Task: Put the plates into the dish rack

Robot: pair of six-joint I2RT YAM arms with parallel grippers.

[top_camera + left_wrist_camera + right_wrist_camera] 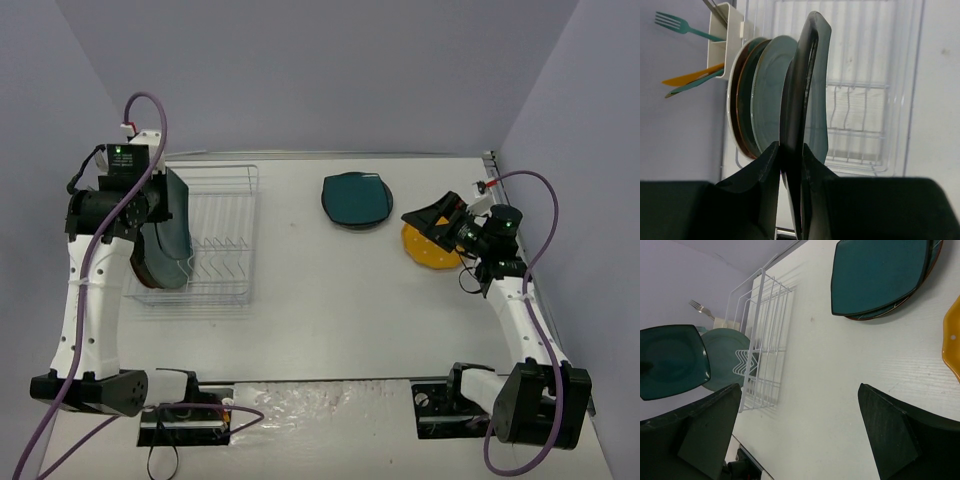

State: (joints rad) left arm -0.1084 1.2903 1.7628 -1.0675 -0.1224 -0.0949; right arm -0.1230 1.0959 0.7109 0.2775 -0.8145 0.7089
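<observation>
pinching a dark teal plate (812, 75) by its rim, the left gripper (790, 152) holds it upright and edge-on over the dish rack (250, 195), just beside the racked plates (765, 100), so it can slot in next to them. the right gripper (800, 430) hangs wide open by the yellow plate (425, 258), probably its next pick; a second teal plate (356, 198) waits on the table (300, 300).

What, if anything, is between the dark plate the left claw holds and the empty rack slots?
Nothing visible. The left gripper holds the dark teal plate on edge above the dish rack, close beside the standing plates already there; the wire slots on its other side look free.
</observation>
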